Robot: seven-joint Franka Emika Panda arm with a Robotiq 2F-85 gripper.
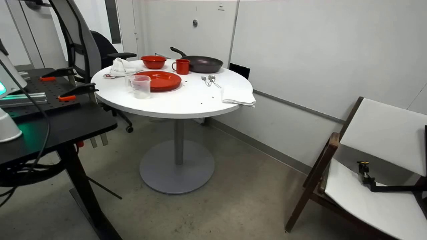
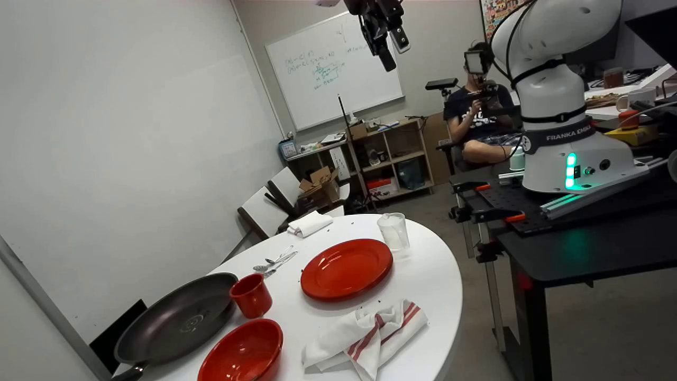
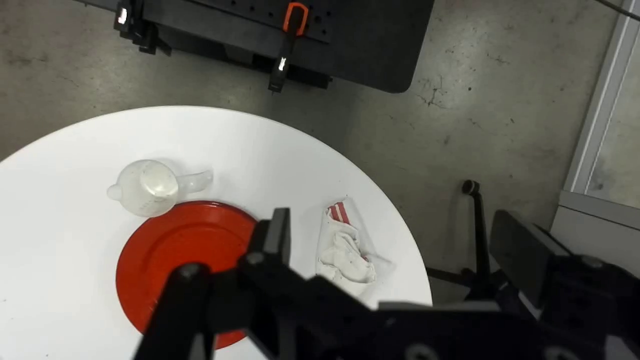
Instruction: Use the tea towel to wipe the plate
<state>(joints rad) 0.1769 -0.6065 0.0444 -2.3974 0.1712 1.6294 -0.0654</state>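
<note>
This looks like a lab, with its scribbled whiteboard (image 2: pixel 330 74) and robot arm (image 2: pixel 555 95) on a black bench (image 2: pixel 608 254).

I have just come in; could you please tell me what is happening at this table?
A robot arm holds its open gripper above the table with nothing in it. The job is to wipe the plate, but no wiping is under way. A crumpled towel lies near the plate, apart from it, and a folded towel lies at the table's edge. Someone sits in the background; what they hold is unclear.
</note>
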